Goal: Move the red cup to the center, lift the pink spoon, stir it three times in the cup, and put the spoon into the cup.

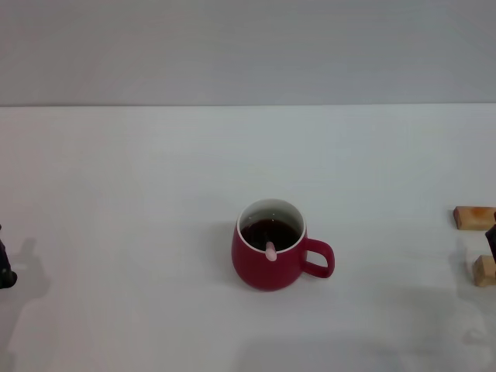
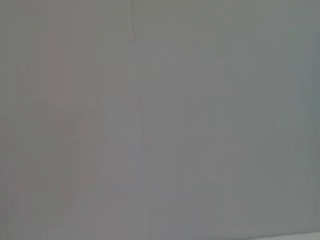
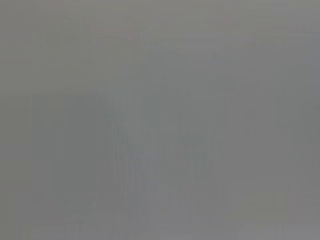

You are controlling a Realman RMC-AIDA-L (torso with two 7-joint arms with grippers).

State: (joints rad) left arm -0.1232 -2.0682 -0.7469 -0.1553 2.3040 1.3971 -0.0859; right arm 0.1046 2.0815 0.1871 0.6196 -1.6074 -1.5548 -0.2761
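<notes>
With the slim pale pink spoon (image 1: 270, 249) leaning in the glossy pot-bellied red cup (image 1: 269, 256) mid-table and both claws barely visible at the edges, grip unreadable, we feared only a returning arm tipping it.

Left end effector (image 1: 5, 273) and right end effector (image 1: 491, 236) sit at opposite edges.

The red cup (image 1: 268, 260) near the middle of the desk (image 1: 139, 201) is a glossy deep red outside, loop handle included, with a white inner wall above a dark, nearly black liquid. The pink spoon (image 1: 270, 250) shows as a pale pink tip against the cup's near rim. The desk is plain white, without pattern, and the wall (image 1: 248, 46) behind its far edge is flat light grey. At the desk's right edge lie two tan wooden blocks (image 1: 473, 217). Both wrist views show only even grey.
</notes>
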